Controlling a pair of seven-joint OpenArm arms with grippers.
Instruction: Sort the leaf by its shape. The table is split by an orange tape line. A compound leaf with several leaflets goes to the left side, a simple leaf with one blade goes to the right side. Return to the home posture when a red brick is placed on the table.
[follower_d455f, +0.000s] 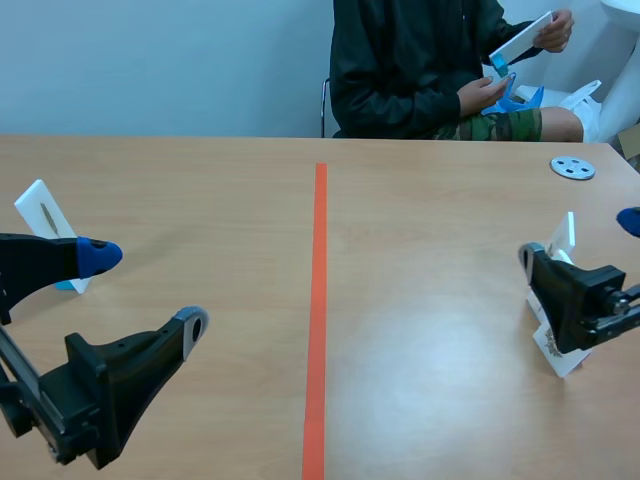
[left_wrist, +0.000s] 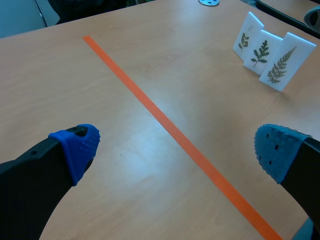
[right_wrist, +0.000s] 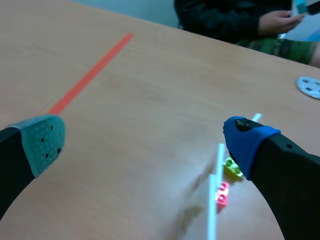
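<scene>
Left gripper (follower_d455f: 146, 290) is hanging low over the table (follower_d455f: 430, 330) left of the orange tape line (follower_d455f: 318, 300), its fingers standing wide apart and holding nothing, and the right gripper (right_wrist: 146, 139) is hovering right of that line, also spread wide and gripping nothing. Beyond the far end of the line a person (follower_d455f: 410, 60) is sitting and holding one white card (follower_d455f: 520, 40). Three white leaf cards (left_wrist: 262, 51) with feathery compound leaves are standing upright well to the right of the line, another white leaf card (follower_d455f: 45, 220) is leaning well to its left, and a small grey disc (follower_d455f: 572, 167) is lying far to its right.
</scene>
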